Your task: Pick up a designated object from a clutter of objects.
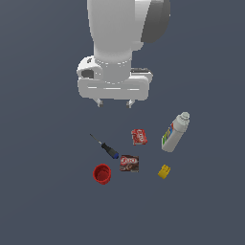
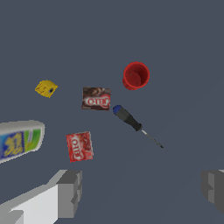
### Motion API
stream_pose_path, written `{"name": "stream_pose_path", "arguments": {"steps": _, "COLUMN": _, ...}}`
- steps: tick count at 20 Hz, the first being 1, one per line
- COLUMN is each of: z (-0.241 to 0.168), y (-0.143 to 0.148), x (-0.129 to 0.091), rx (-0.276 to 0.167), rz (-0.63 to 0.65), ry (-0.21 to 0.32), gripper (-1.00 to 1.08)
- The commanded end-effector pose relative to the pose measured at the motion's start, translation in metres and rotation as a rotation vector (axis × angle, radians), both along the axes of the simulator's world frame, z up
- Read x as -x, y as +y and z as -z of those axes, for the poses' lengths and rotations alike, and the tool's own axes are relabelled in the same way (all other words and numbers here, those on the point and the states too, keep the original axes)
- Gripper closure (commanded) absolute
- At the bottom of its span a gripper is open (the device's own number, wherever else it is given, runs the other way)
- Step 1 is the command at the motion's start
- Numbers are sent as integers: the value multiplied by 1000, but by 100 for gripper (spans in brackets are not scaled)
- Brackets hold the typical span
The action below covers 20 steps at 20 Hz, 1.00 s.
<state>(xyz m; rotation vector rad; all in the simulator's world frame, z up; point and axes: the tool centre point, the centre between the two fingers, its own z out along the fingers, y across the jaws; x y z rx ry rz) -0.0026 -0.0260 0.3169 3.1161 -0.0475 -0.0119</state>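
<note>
The designated object, a small screwdriver with a thin dark shaft and a black handle tipped blue, lies flat on the dark surface amid the clutter of objects. It rests near the red cup and the brown packet. My gripper hangs open well above the items, nothing between its fingers. In the exterior view the screwdriver lies below it and slightly toward the exterior view's left.
A red packet lies near the screwdriver. A yellow block sits apart. A white bottle with a coloured label lies on its side at the exterior view's right.
</note>
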Motion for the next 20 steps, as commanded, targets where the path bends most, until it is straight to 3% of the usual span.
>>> {"name": "stream_pose_path", "arguments": {"steps": 1, "z": 0, "y": 0, "x": 0, "rx": 0, "rz": 0, "ry": 0, "gripper": -92}}
{"name": "stream_pose_path", "arguments": {"steps": 11, "z": 13, "y": 29, "x": 4, "rx": 0, "rz": -70, "ry": 41, "gripper": -92}}
{"name": "stream_pose_path", "arguments": {"steps": 20, "z": 20, "y": 24, "x": 2, "rx": -2, "rz": -93, "ry": 39, "gripper": -92}}
